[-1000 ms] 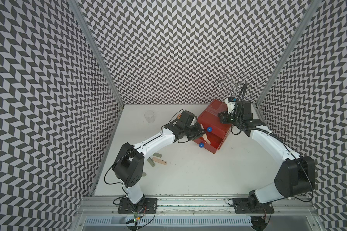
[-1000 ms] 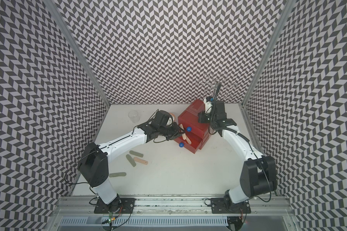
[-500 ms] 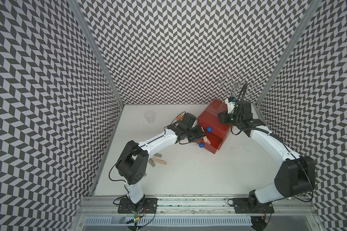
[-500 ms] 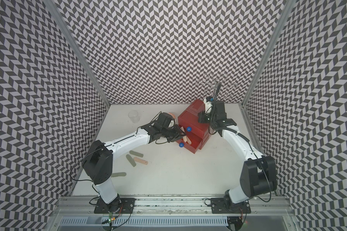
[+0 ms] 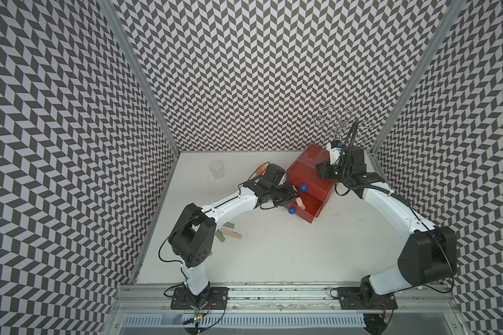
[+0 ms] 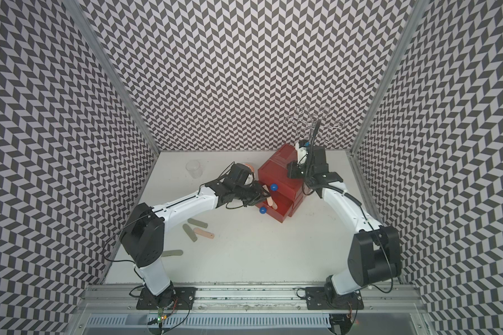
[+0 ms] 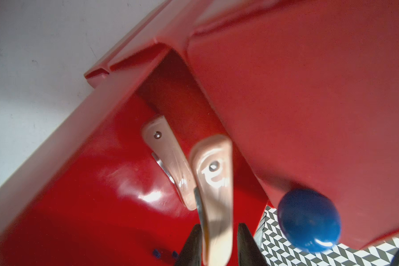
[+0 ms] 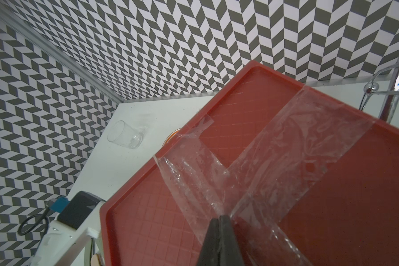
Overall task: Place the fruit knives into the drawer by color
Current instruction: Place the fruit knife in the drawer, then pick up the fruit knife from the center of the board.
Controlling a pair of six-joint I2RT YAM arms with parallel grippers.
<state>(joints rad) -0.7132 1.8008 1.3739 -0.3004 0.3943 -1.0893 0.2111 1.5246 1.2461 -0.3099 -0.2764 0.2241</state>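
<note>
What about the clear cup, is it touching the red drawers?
Apart. In both top views, bare white table lies between the clear cup and the red drawers.

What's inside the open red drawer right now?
The open drawer holds one peach knife lying on its floor; a second peach knife pokes in between the fingers of the left hand, grip unclear. Its back part is hidden under the drawer above.
</note>
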